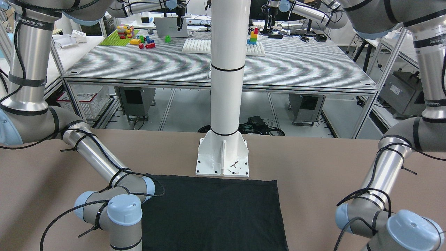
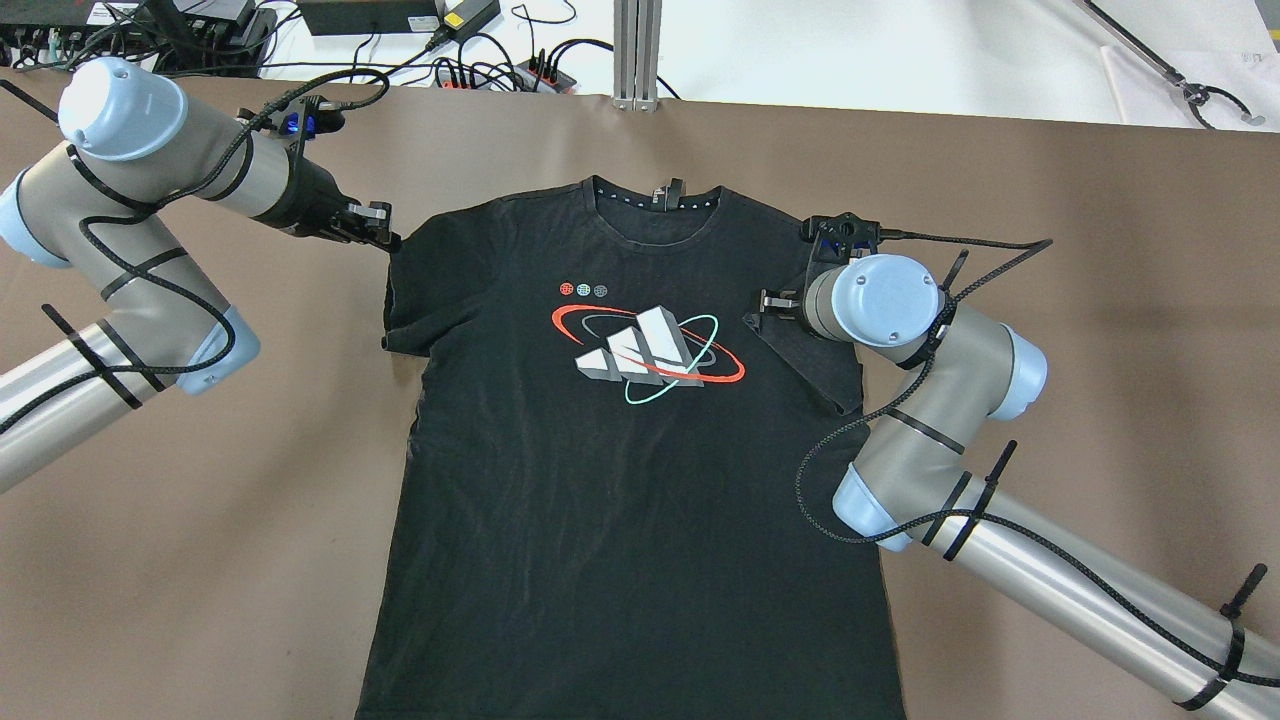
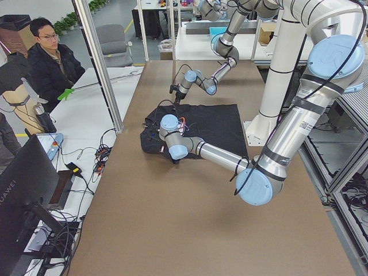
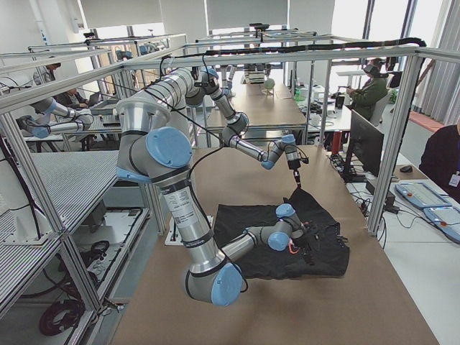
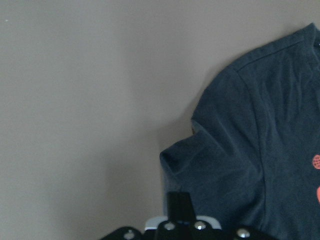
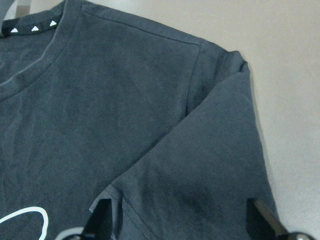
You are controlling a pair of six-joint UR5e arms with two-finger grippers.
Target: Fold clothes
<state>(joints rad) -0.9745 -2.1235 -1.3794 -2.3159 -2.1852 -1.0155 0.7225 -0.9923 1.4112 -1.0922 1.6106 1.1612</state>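
The clothes are a black T-shirt (image 2: 620,480) with a white, red and teal chest print, lying flat and face up on the brown table (image 2: 1100,300). Its lower part (image 1: 212,212) reaches the white post. My left gripper (image 2: 385,235) is at the shirt's left shoulder, holding up the left sleeve (image 5: 200,165); its fingers (image 5: 179,205) meet at the centre, shut, and the sleeve hangs from them. My right gripper (image 6: 180,220) hovers open over the right sleeve (image 2: 810,355), which lies folded onto the body. One finger (image 6: 97,215) shows at each side.
A white post on a base plate (image 1: 223,162) stands at the shirt's hem. Cables and power strips (image 2: 480,65) lie beyond the far table edge. A seated person (image 3: 52,57) and a monitor (image 3: 26,190) are off the table's end.
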